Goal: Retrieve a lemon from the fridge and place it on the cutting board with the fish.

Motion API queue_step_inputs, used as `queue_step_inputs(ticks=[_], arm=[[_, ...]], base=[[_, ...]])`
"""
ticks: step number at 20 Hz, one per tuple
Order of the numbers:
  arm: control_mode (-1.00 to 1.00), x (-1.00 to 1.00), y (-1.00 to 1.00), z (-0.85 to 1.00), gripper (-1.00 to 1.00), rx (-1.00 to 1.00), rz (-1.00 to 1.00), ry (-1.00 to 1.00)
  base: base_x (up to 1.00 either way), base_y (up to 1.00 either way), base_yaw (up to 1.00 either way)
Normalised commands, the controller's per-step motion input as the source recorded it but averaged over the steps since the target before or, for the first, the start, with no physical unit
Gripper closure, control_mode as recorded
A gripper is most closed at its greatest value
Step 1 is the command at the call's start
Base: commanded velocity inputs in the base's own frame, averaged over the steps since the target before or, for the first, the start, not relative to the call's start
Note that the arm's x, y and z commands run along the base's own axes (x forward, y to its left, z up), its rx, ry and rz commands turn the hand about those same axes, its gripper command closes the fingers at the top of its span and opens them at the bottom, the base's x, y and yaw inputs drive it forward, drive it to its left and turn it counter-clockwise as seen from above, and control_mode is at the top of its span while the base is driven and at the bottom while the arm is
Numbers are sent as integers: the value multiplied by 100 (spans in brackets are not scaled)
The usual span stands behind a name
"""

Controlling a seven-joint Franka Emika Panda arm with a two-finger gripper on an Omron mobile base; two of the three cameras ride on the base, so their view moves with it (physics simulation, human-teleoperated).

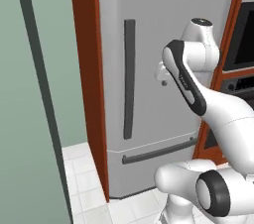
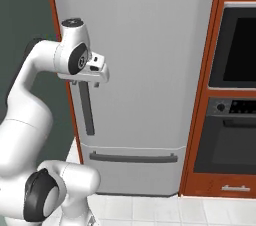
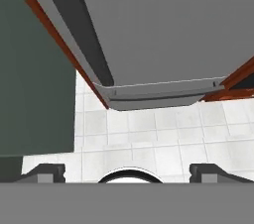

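While the gripper (image 3: 127, 171) points down at the tiled floor (image 3: 163, 139), its two dark fingertips (image 3: 45, 172) stand far apart at the bottom of the hand view, so the jaws are wide and hold nothing. In the right base view the hand (image 2: 90, 77) hangs close in front of the fridge (image 2: 145, 70), just beside the upper end of the vertical bar handle (image 2: 87, 110); whether it touches the door cannot be told. The upper fridge door is closed, and the lower drawer with its horizontal handle (image 2: 132, 158) is closed too. Red-brown cabinets (image 2: 205, 120) frame the fridge, with a dark built-in oven (image 2: 232, 95) on its right side.
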Motion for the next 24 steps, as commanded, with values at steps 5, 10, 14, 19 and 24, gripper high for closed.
queue_step_inputs(ticks=[5, 10, 14, 19, 24], arm=[[100, 0, 0, 0, -100, 0, 0, 0], [100, 0, 0, 0, -100, 0, 0, 0], [100, 0, 0, 0, -100, 0, 0, 0], [100, 0, 0, 0, -100, 0, 0, 0], [-100, 10, 0, -3, -100, 0, 0, -5]], base=[[5, 15, -3], [13, 43, -4], [9, 60, -13], [0, 14, -4], [0, 0, 0]])
